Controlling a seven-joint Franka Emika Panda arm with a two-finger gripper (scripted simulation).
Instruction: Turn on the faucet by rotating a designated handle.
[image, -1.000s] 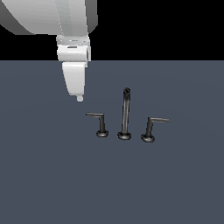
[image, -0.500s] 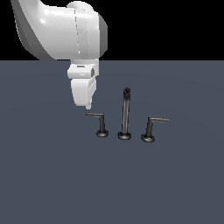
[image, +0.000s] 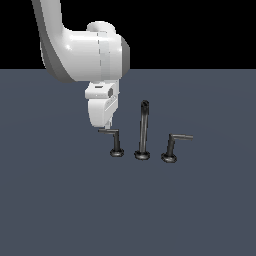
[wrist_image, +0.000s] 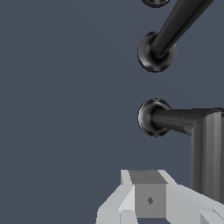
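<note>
The faucet is a dark metal three-piece set on the grey floor: a tall thin spout (image: 143, 131) in the middle and an L-shaped lever on each side. The handle (image: 115, 141) is the lever on the exterior view's left, its thin arm pointing left. My gripper (image: 107, 124) hangs just above the outer end of that arm, fingers together with nothing between them. In the wrist view the handle (wrist_image: 175, 120) runs from its round base to a bent arm beside my gripper (wrist_image: 148, 194). The spout (wrist_image: 175, 26) rises further off.
The twin lever (image: 172, 146) stands on the exterior view's right of the spout, arm pointing right; its base edge (wrist_image: 155, 2) shows in the wrist view. The white arm (image: 82, 47) reaches down from the upper left. Flat grey floor (image: 60, 200) surrounds the set.
My gripper has come down and toward the exterior view's right, from well above and left of the handle to just over the tip of its arm. The faucet parts have not moved.
</note>
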